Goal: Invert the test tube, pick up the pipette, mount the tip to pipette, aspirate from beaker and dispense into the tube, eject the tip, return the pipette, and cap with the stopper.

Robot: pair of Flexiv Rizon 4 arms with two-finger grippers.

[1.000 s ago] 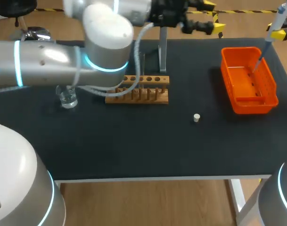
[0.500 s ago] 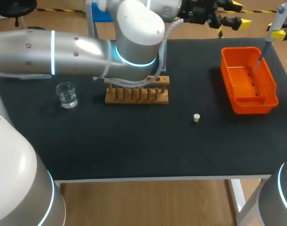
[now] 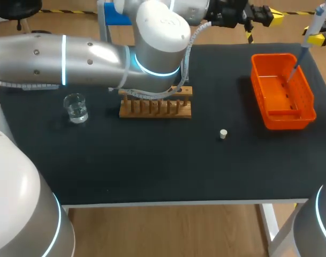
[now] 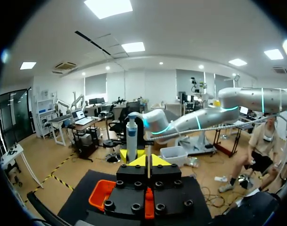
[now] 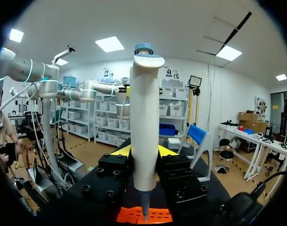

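The white plastic pipette [image 3: 312, 29] is up at the table's far right corner, clamped upright in the right gripper [image 5: 144, 153], yellow tips pressing its barrel from both sides. Its thin tip slants down into the orange plastic bin [image 3: 288, 122]; whether it touches the floor of the bin I cannot tell. Pipette and bin sit just where they were a second ago, no movement there. The action is on the other side: the left arm [image 3: 71, 56] has swung its big elbow rightward, off the clear glass beaker [image 3: 75, 107], which now stands in plain sight with liquid in it, and over the back of the wooden tube rack [image 3: 157, 110]. The left gripper [image 4: 149, 161] has carried on beyond the far edge towards the pipette and turned at the wrist since half a second ago; its tips are drawn together to a hairline gap. The small pale stopper [image 3: 223, 134] lies alone on the black table [image 3: 152, 166], between rack and bin, unmoved. The test tube I cannot make out anywhere; the elbow and a trailing cable cover the rack's rear holes, and only its front row of pegs shows.
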